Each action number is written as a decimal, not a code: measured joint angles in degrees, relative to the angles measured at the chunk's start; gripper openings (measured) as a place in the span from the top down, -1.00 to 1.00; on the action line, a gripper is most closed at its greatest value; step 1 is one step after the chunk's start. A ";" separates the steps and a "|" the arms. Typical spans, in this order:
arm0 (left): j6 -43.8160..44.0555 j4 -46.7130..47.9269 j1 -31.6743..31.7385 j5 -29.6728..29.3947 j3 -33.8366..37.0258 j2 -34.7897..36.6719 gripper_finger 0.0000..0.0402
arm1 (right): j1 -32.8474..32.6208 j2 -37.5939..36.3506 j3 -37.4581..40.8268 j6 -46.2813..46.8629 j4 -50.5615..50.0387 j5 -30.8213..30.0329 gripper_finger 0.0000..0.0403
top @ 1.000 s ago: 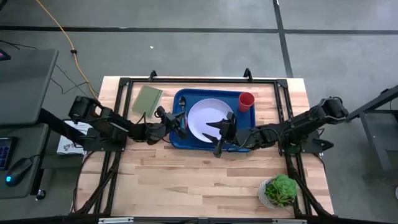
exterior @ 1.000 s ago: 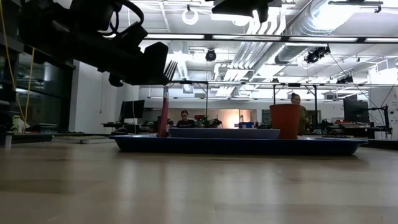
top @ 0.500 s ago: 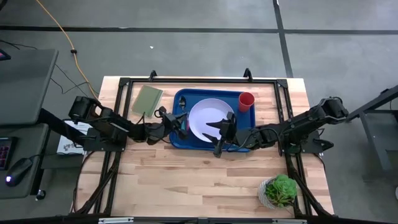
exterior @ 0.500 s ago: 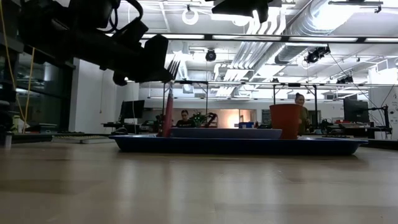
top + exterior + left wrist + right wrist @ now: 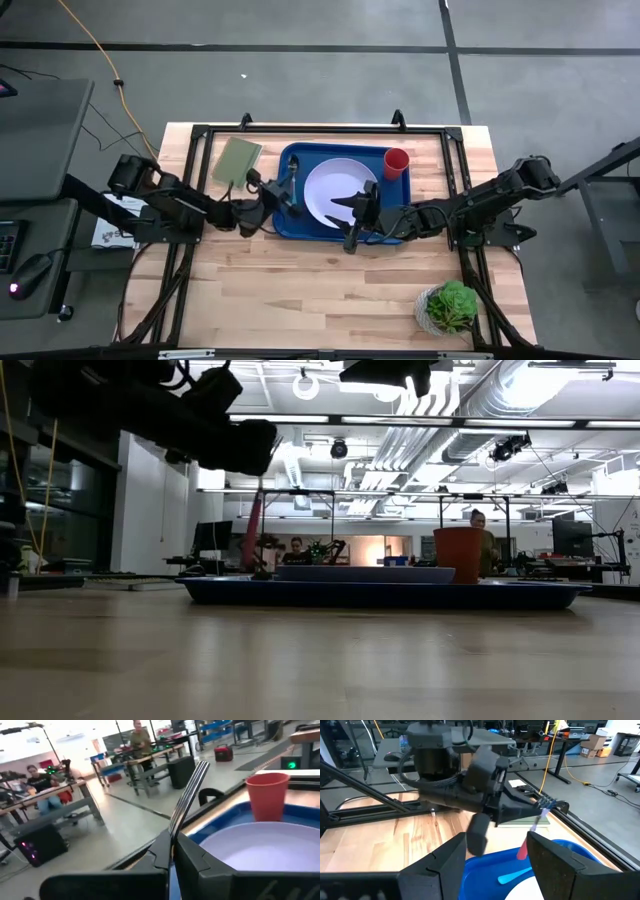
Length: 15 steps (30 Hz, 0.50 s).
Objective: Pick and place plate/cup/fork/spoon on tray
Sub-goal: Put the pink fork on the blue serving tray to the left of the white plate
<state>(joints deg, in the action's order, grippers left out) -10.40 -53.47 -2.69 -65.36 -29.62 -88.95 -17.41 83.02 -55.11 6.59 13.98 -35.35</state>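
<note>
Two dark fingers [image 5: 547,857] of the right gripper [image 5: 497,857] stand apart at the frame's bottom. Centre frame, the dark left gripper [image 5: 535,809] clamps the slim pink-handled fork [image 5: 532,831] above the bright blue plastic tray [image 5: 492,870], where a teal spoon handle [image 5: 512,876] lies.

high: straight down | low: table-level, facing room | wrists: close (all share the tray [image 5: 290,225])

I see both grippers crowding the tray [image 5: 392,232]: the left gripper [image 5: 283,193], clamped on the fork [image 5: 287,187], blocks its left edge, and the right gripper [image 5: 353,217] hangs open over the plate's [image 5: 335,188] near side. The cup [image 5: 396,163] fills the far right corner. The table's [image 5: 300,300] near half is bare apart from a plant [image 5: 447,307].
</note>
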 joint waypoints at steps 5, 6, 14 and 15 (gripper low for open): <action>5.20 0.56 6.51 8.50 -0.16 -0.93 1.00 | 0.00 0.00 0.00 0.00 0.02 0.00 0.00; 7.10 0.86 7.76 9.95 -0.13 -1.16 1.00 | 0.00 0.00 0.00 0.00 0.02 0.00 0.00; 14.72 0.95 12.14 12.50 -0.12 -4.29 1.00 | 0.00 0.00 0.00 -0.15 0.02 0.00 0.00; 15.34 0.73 12.22 12.43 -0.11 -4.80 1.00 | 0.00 0.00 0.00 -0.15 0.02 0.00 0.00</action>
<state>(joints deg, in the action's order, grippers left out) 4.93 -52.74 9.53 -52.93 -29.74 -93.75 -17.41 83.02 -55.11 6.44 13.99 -35.35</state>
